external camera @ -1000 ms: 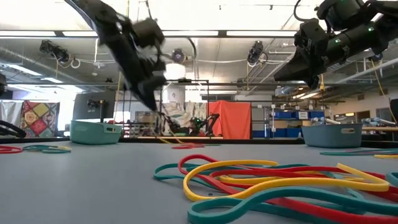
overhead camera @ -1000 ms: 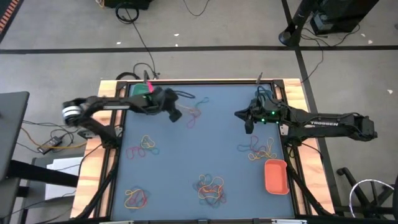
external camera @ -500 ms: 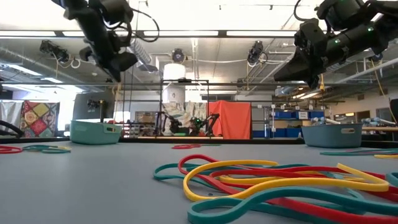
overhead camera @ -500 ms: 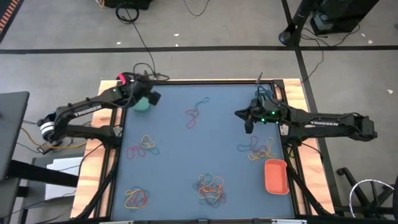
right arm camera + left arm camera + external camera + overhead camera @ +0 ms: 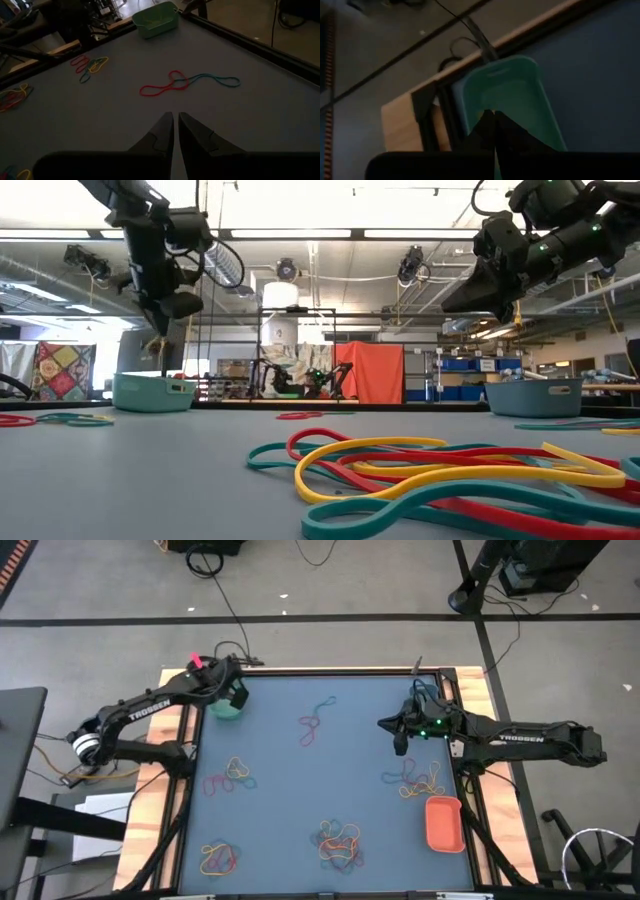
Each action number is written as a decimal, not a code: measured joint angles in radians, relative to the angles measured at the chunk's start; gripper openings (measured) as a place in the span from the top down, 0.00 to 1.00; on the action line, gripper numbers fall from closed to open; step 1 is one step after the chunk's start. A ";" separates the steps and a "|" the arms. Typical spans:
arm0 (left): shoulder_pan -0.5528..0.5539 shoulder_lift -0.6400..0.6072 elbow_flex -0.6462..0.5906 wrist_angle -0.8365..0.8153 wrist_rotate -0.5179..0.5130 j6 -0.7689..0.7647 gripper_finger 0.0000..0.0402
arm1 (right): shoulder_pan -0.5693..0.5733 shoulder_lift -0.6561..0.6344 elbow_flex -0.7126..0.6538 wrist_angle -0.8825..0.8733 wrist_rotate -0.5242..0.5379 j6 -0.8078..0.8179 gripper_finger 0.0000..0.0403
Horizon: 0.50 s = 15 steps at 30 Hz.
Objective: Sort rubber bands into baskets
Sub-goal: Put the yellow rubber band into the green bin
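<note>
Left hand [image 5: 237,695]: positioned over the green basket [image 5: 226,706] at the far left corner of the table [image 5: 290,790]; fingers [image 5: 490,132] pressed together, nothing visible between them in the left wrist view. Seen in the low view raised well above the table surface, above the same basket [image 5: 153,391].

Right hand [image 5: 398,735]: suspended above the right side of the table, near the far edge; fingers [image 5: 167,132] brought close together with only a narrow slit between, nothing clamped. Pointed toward the middle of the table (right wrist view looks across to the green basket [image 5: 156,18] at the far corner).

Baskets:
- Green: far left corner, just inside the table frame.
- Orange-red basket [image 5: 444,822]: near right side, lying on the table just beside the right edge.
- Teal basket [image 5: 546,396]: visible in the low view at the right, resting on the table farther back; hidden in the high view.

Rubber bands, lying on the table in separate clusters:
- Red and teal strand cluster [image 5: 314,722] in the far middle, between the two hands.
- Mixed cluster [image 5: 232,776] at the left middle.
- Mixed cluster [image 5: 217,858] at the near left.
- Mixed cluster [image 5: 340,842] at the near middle (closest to the low camera [image 5: 440,475]).
- Mixed cluster [image 5: 415,780] at the right, just beside the orange-red basket and below the right hand.
</note>
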 joint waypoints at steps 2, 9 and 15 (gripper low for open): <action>0.010 0.016 0.000 -0.019 0.017 -0.013 0.95 | 0.000 0.000 0.000 -0.002 0.000 0.012 0.90; 0.036 0.069 0.000 -0.102 0.028 -0.021 0.72 | 0.019 0.000 0.000 -0.058 -0.024 0.094 0.90; 0.016 0.020 0.000 -0.098 0.080 0.000 0.58 | 0.056 0.000 -0.023 -0.067 -0.028 0.078 0.90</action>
